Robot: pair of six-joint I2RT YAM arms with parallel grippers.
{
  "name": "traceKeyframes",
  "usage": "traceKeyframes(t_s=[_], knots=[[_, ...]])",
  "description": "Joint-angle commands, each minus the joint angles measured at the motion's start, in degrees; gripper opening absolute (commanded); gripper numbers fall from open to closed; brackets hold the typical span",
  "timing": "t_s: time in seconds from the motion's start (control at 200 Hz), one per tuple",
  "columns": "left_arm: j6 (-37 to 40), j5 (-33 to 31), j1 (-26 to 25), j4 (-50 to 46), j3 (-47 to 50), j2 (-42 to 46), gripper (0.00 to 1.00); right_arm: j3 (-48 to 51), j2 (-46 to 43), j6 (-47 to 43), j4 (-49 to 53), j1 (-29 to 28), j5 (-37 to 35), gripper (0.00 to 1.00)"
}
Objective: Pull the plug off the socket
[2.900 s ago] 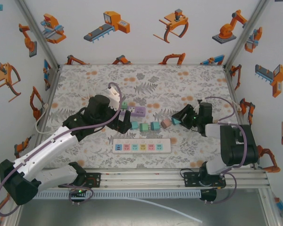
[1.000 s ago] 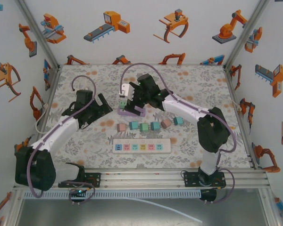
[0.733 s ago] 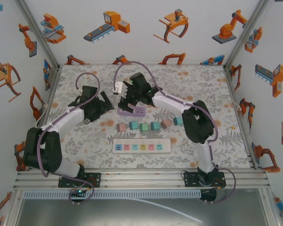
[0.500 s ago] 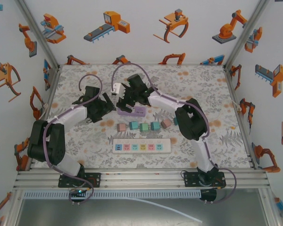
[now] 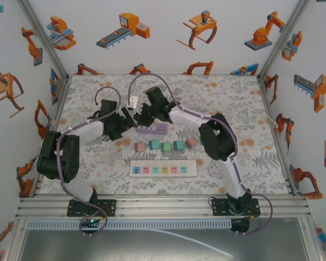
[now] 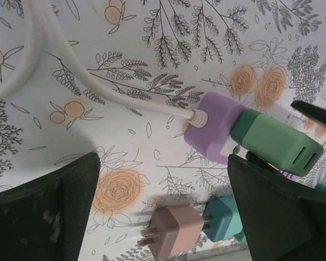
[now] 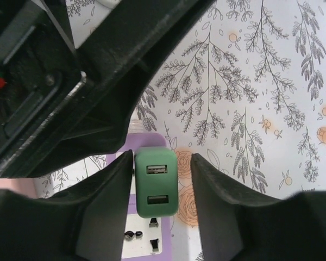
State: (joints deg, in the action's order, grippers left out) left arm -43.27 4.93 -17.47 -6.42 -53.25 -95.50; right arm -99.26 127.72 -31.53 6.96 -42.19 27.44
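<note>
Since the earlier frame, my left gripper (image 6: 163, 217) has moved in beside the purple rectangular plastic socket (image 6: 212, 128), with its fingers spread wide. The right gripper (image 7: 162, 185) straddles the green boxy plastic plug (image 7: 156, 182), which sits in the socket at lower centre of the frame. Its fingers are apart, not clamped.

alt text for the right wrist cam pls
A green plug with two slots on its face stands in a purple socket block, between the right hand's two dark fingers, with a gap at the finger on the picture's right. Black arm hardware looms at upper left over the floral table cover.
</note>
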Motion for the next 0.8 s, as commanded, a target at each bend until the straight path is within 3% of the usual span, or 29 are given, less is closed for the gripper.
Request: traceKeyframes(t_s=[0.0,0.235,0.581,0.796], knots=[[-0.74,0.96,0.19,0.18,-1.14,-1.50,0.91,-0.23,0.56,-1.03,-1.56,-0.08,2.06,0.42],[-0.10,-0.32,0.09,-3.73,-2.37,-3.84,0.89,-0.48,0.32,-1.82,-1.65,-0.05,2.51,0.37],[2.65,-4.64,-1.68,-9.31,-4.74,-7.39,0.73,-0.16,-0.78,-1.74,-2.40,-0.06,2.10,0.37],[2.88,-5.74,-2.54,-10.48,-5.59,-8.88,0.70,0.41,-1.76,-1.52,-3.35,0.01,2.31,0.36]])
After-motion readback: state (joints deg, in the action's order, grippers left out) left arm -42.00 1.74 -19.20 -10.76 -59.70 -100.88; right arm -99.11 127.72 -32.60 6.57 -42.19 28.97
